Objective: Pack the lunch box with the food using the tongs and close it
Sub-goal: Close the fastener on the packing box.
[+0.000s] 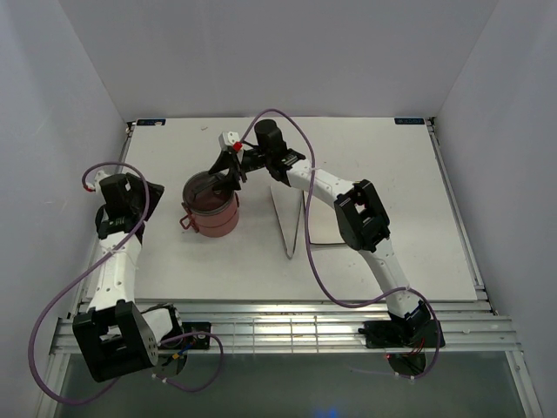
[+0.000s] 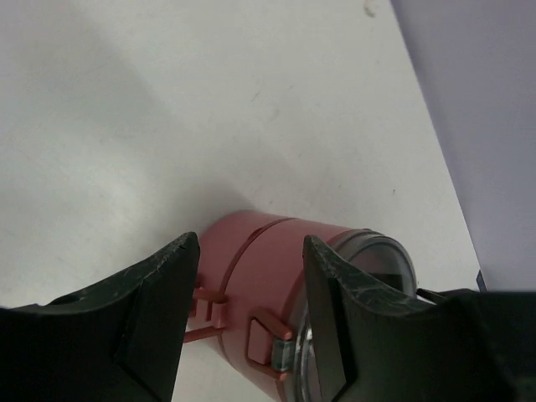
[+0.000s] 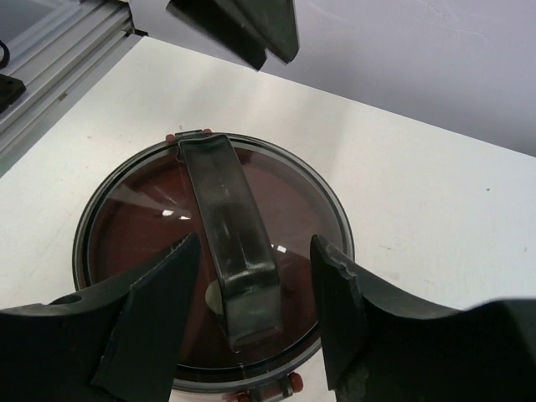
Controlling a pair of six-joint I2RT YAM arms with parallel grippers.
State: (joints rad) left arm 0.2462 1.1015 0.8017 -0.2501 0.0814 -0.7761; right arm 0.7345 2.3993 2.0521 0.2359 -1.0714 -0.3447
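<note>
Your right end effector (image 3: 255,251): jaws apart, astride the handle (image 3: 228,226) of the cover (image 3: 289,197), lunch box (image 1: 216,222) directly beneath | your left end effector (image 2: 251,247): jaws apart, empty, lunch box ahead, untouched | box on tabletop (image 1: 418,192), cover on

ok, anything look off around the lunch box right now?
One thing: the red clasp on the lunch box sticks out from its wall instead of lying flat, so it looks unlatched. The cover sits level; nothing spilled.
</note>
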